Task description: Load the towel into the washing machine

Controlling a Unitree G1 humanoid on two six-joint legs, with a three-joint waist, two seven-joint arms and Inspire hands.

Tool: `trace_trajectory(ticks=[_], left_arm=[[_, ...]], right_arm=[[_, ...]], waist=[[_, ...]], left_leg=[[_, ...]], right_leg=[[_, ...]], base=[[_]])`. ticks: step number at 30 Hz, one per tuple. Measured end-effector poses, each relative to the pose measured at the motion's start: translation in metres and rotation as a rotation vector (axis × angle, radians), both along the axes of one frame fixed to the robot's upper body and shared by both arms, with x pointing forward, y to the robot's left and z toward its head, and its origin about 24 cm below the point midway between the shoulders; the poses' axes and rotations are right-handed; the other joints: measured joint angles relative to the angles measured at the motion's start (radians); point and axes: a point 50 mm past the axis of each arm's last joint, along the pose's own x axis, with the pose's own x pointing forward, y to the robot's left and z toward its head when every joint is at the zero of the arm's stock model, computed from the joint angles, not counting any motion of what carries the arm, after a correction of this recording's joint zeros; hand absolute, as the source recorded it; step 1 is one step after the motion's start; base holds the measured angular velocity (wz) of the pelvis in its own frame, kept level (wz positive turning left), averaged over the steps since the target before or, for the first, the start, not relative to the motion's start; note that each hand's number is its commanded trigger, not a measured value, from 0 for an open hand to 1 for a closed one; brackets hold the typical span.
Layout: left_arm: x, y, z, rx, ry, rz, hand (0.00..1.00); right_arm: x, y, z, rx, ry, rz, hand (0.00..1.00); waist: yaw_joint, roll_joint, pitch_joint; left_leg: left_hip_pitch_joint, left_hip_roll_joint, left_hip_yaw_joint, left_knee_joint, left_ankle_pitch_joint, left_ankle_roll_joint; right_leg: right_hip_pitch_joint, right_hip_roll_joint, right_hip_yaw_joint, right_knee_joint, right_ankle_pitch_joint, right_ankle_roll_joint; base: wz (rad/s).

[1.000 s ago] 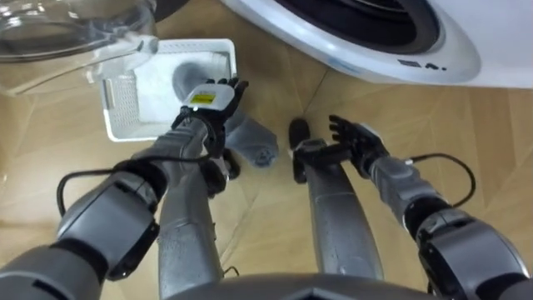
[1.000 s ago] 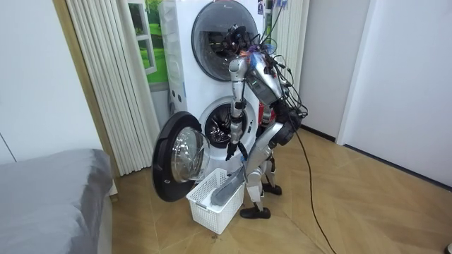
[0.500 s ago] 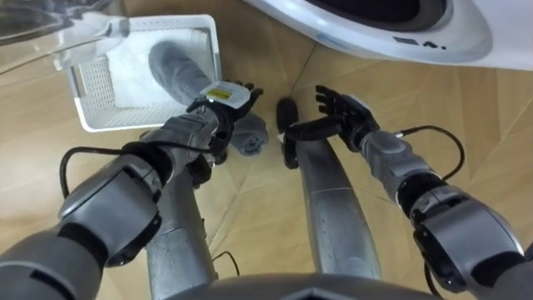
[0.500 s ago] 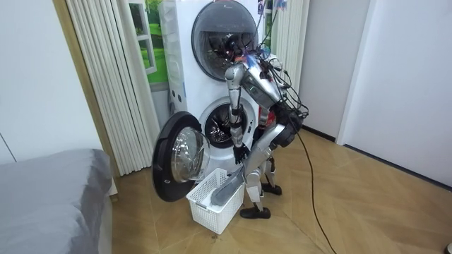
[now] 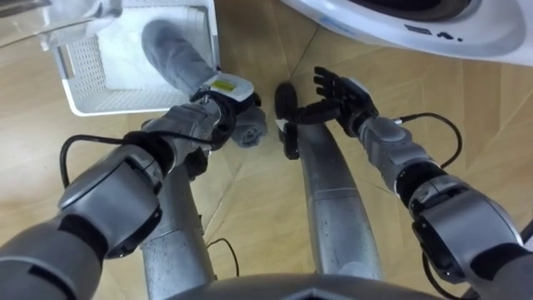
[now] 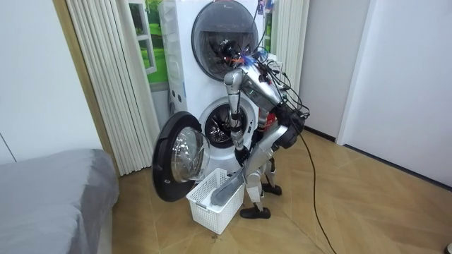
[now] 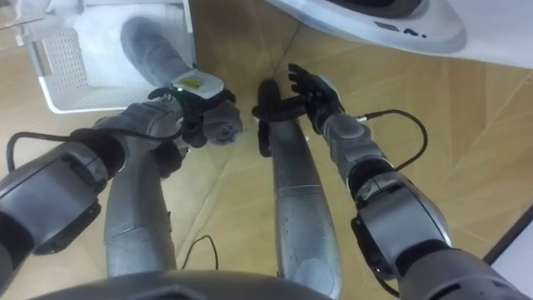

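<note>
Two hands hover: right hand (image 5: 343,93) spread, empty; left hand (image 5: 223,98) above the towel (image 5: 171,52), whose basket (image 5: 100,107) sits at eleven o'clock; its grip cannot be told.

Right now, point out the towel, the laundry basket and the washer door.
towel (image 5: 175,54): left eye view, middle of the grey roll.
laundry basket (image 5: 81,71): left eye view, its perforated side wall.
washer door (image 6: 181,164): room view, glass of the open door.

The robot stands bent forward in front of the washing machine (image 6: 217,125). The machine's round door (image 6: 180,164) hangs open toward the room view's left. A white laundry basket (image 6: 205,212) sits on the floor at the robot's feet. A grey towel (image 6: 227,190) lies over the basket's rim.
</note>
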Motion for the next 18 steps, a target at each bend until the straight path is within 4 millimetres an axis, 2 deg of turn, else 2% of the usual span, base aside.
trace_trajectory(ticks=[6,12,18], left_arm=[[0.001,0.002,0.001,0.018,0.009,0.006,1.00],[-0.002,0.002,-0.003,0.057,0.025,-0.019,1.00],[-0.009,0.004,-0.010,0.048,0.062,-0.004,1.00]], right_arm=[[0.000,-0.001,0.000,-0.015,-0.008,-0.009,0.00],[0.000,0.002,0.000,-0.021,-0.011,-0.013,0.00],[-0.007,0.000,-0.008,0.002,0.031,-0.048,0.00]], waist=[[-0.005,-0.004,-0.0008],[-0.025,-0.016,-0.0003],[-0.024,-0.021,-0.0003]], left_leg=[[0.001,0.000,0.000,0.002,0.000,0.000],[0.003,0.001,0.000,0.006,0.000,0.000],[0.054,-0.002,-0.001,0.000,0.000,0.000]], right_leg=[[0.000,0.000,-0.001,-0.003,0.001,0.000],[0.004,0.002,0.000,-0.003,0.001,0.000],[0.055,0.000,-0.001,-0.005,0.000,0.000]], base=[[0.00],[0.00],[0.00]])
